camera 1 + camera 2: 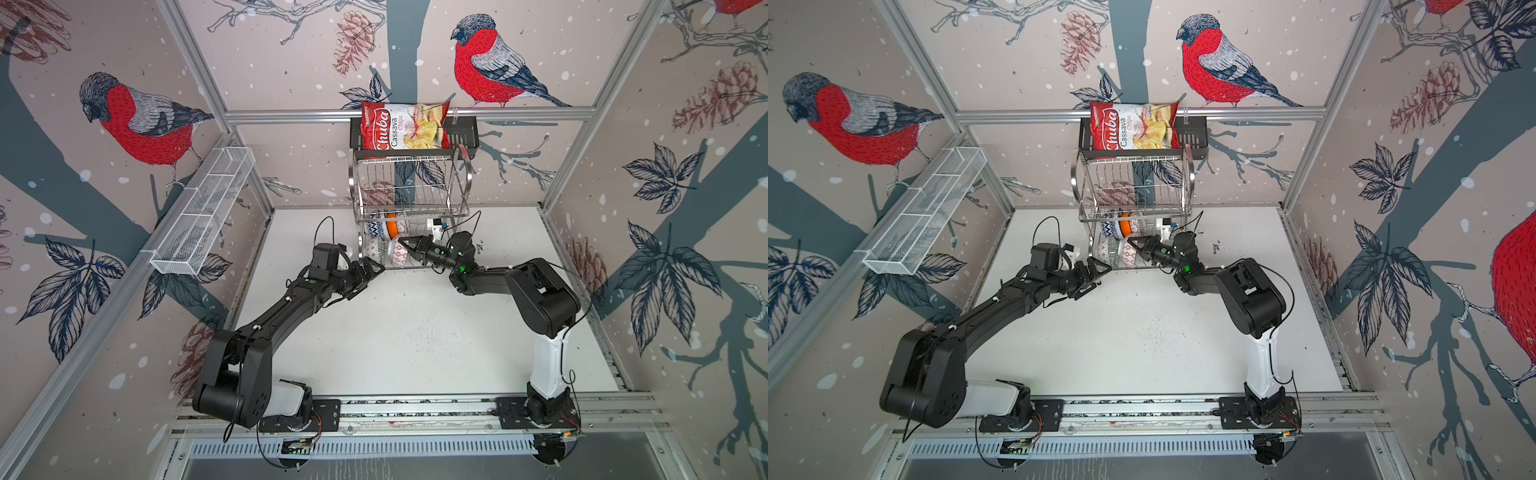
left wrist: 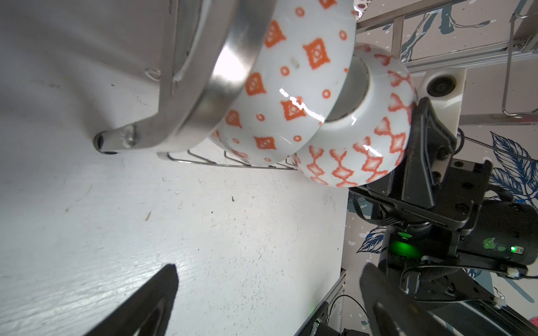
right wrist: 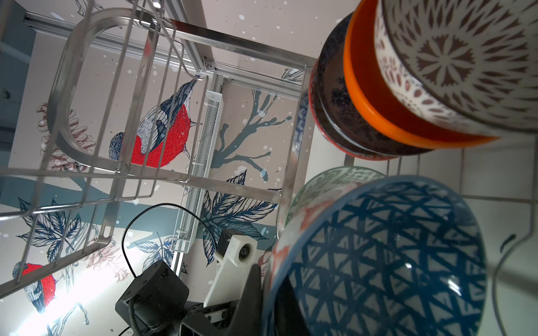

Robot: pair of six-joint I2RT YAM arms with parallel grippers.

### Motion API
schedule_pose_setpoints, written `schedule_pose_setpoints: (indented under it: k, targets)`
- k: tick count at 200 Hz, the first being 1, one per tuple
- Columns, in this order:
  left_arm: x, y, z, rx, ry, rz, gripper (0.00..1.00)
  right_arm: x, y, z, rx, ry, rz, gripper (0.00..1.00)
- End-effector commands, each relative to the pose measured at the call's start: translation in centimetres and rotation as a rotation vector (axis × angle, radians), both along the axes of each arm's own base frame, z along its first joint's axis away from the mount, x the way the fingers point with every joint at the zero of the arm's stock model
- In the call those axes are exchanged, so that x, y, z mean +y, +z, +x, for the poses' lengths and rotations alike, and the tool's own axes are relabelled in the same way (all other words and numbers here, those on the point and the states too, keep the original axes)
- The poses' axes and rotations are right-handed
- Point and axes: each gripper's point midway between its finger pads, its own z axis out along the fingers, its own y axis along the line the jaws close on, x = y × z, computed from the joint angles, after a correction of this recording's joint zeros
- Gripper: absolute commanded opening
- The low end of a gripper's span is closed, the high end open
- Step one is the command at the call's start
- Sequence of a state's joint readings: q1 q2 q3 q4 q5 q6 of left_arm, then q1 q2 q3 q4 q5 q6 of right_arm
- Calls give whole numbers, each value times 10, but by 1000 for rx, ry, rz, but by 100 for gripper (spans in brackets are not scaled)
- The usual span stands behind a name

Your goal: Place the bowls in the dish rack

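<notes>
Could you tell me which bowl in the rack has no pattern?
The glossy orange bowl, standing on edge in the back row; every other bowl there carries a pattern.

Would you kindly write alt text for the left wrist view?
A lattice-patterned bowl, gripped by the right tool, stands on edge beside a diamond-patterned bowl in the dish rack. The left tool is open above the white table.

"Chuba Cassava Chips" on the snack bag (image 1: 405, 126)
</notes>
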State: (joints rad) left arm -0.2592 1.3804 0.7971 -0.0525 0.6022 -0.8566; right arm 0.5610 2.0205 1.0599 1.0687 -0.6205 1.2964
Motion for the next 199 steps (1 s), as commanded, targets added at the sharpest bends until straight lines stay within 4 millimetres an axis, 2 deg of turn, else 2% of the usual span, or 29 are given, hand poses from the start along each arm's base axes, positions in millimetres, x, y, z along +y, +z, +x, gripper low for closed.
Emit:
schedule_pose_setpoints:
  k: [1, 65, 199]
  targets:
    - [-2, 5, 3, -34, -14, -10, 97, 0, 24, -3, -95, 11, 60, 0]
    - [0, 6, -2, -34, -5, -5, 97, 5, 11, 6, -50, 19, 101, 0]
    - [3, 11, -3, -37, -10, 17, 97, 22, 0, 13, -24, 36, 105, 0]
